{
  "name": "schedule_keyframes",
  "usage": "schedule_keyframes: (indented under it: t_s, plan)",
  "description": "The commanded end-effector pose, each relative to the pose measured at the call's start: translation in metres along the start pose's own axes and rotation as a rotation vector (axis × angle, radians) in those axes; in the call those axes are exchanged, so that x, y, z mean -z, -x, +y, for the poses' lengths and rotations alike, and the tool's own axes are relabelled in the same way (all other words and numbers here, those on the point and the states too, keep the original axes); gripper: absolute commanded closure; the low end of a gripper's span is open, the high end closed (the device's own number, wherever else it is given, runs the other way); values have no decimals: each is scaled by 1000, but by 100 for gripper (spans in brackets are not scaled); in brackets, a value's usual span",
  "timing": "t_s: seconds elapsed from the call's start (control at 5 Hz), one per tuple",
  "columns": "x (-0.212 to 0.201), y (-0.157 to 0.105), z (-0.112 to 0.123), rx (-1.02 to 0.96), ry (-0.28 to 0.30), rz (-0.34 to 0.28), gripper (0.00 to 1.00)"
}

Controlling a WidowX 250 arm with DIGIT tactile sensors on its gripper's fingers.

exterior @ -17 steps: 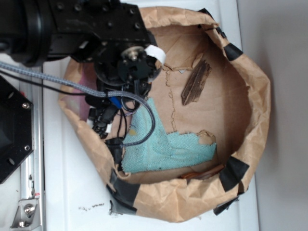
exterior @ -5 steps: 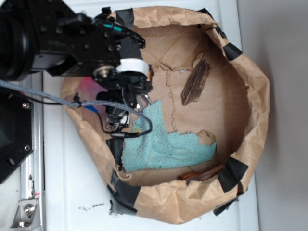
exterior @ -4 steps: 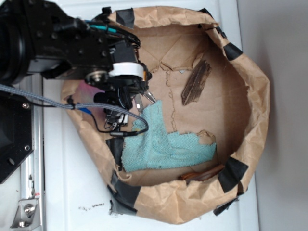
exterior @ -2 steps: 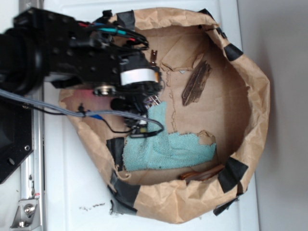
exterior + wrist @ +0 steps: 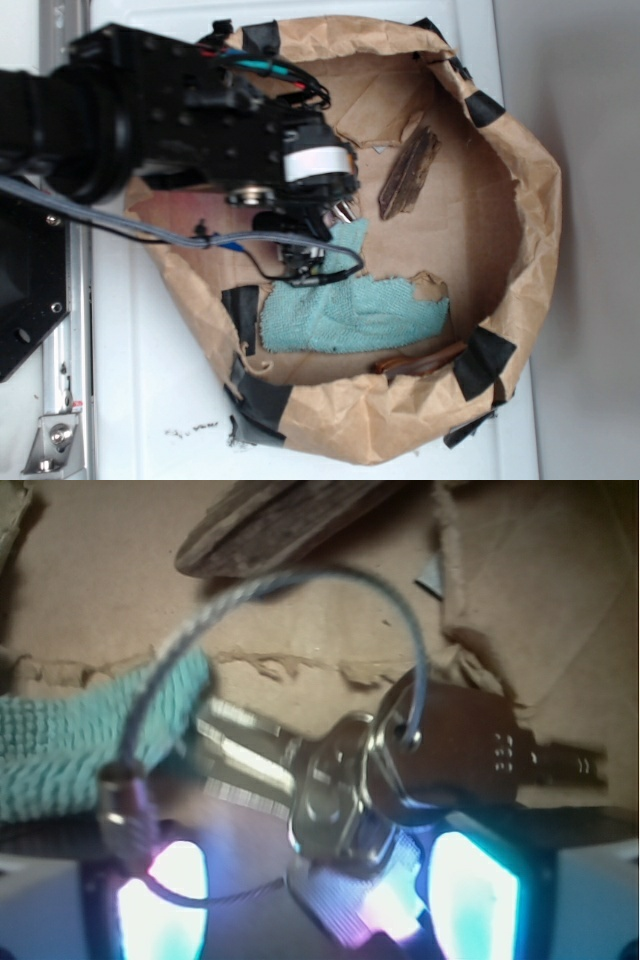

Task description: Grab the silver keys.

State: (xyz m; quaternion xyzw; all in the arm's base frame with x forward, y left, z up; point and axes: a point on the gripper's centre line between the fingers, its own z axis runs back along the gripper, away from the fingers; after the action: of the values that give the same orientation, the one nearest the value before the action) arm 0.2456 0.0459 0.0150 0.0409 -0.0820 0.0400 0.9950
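The silver keys (image 5: pixel 345 795) lie as a small bunch on the bag's floor between my open fingers, one of them with a dark brown head (image 5: pixel 455 750), and their thin wire ring (image 5: pixel 300 585) loops up over them. My gripper (image 5: pixel 320 895) is closing on the bunch, which sits closer to the right pad (image 5: pixel 475 895). From the exterior view, the gripper (image 5: pixel 335 215) is above the brown paper floor near the top edge of the teal cloth, with a bit of silver key (image 5: pixel 345 210) showing beneath it.
A teal cloth (image 5: pixel 350 305) lies on the floor of a crumpled brown paper bag (image 5: pixel 535 220) with black tape patches. A dark wood splinter (image 5: pixel 408 172) lies just right of the gripper. The arm's black body and cables cover the bag's left side.
The arm has swung right, from the bag's left wall toward its middle. The splinter has stayed put, but the cloth's upper end has been pushed right.
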Motion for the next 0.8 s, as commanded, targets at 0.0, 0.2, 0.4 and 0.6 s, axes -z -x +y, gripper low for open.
schedule_keyframes:
  t_s: [0.0, 0.2, 0.4, 0.6]
  plan:
    - [-1, -2, -7, 42, 15, 3, 100]
    - [1, -4, -9, 34, 9, 3, 100]
    - [1, -7, -10, 30, 7, 8, 100]
    - [0, -6, -10, 30, 12, 7, 100]
